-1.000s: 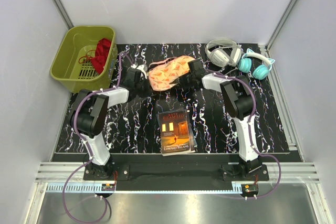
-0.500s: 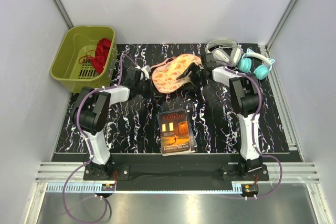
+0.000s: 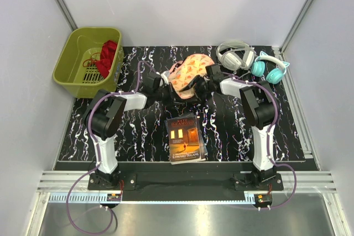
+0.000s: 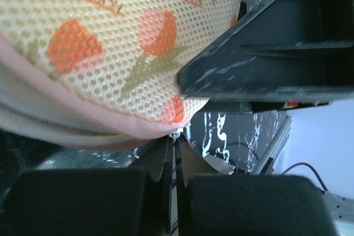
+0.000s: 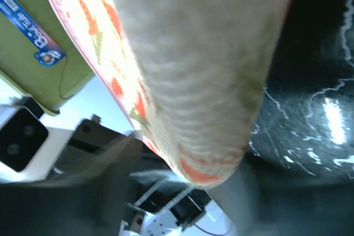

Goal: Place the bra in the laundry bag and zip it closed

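Locate peach-pink printed mesh laundry bag (image 3: 191, 70) with pink zip edging at far centre of black marbled worktop (image 3: 138, 136), between both claws. Note long axis left to right, right end farther back. Find left claw (image 4: 172, 143) pressed together at zip edging; right claw (image 3: 199, 88) open, cannot tell whether closing. Nearby: white headphones (image 3: 235, 54), teal headphones (image 3: 269, 69), paperback book (image 3: 185, 138), olive-green plastic basket (image 3: 86, 53).

Robot test cell — plain white walls (image 3: 182, 4), aluminium frame rails (image 3: 182, 183), marbled mat (image 3: 138, 131)

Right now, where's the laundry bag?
Top view: the laundry bag is at the back centre of the table, just left of the white headphones and behind the book.
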Available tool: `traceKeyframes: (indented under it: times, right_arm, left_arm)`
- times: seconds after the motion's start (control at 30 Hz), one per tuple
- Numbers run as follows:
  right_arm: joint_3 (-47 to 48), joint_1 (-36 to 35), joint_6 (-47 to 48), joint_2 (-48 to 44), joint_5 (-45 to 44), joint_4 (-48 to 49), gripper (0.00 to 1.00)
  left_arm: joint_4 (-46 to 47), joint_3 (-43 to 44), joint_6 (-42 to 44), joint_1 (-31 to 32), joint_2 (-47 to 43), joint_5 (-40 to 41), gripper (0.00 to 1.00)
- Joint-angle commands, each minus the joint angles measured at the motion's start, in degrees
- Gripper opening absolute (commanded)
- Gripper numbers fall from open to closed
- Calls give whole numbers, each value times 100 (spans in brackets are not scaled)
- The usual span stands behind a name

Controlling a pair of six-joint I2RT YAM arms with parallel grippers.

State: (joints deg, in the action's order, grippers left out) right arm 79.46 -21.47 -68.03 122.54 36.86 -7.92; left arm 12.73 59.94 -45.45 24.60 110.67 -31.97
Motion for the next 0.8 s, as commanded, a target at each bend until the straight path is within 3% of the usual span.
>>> traceKeyframes:
  times: [0.0,0.03,0.07,0.13,0.17,0.23,0.43,0.7,0.77]
  right_arm:
    - [175,3,-167,6,-328,283,48]
    - [192,20,-132,41,-372,283,40]
    - [219,55,-105,120,-373,274,25]
    - [254,82,52,199,-399,169,16]
    - [254,108,131,217,-416,142,6]
    - [237,152,377,252,-452,29,1]
    - [561,363,1238,507,-347,-367,0]
    - [2054,495,2240,1228,-214,-1386,0]
    - [2389,495,2242,1342,-206,-1598,14]
  left_arm:
    - [109,281,-87,10,7,-117,0]
    - [-50,342,-26,10,-10,-21,0]
    - [-260,395,149,1,-37,67,0]
    - [-919,544,326,-95,-46,296,0]
    - [-1113,562,431,-148,-37,357,0]
    - [-1588,554,511,-428,-63,524,0]
    - [-2511,606,1309,-1228,-143,718,0]
    - [-2899,782,1592,-1326,-37,578,0]
    - [-2829,791,1478,-1282,-46,481,0]
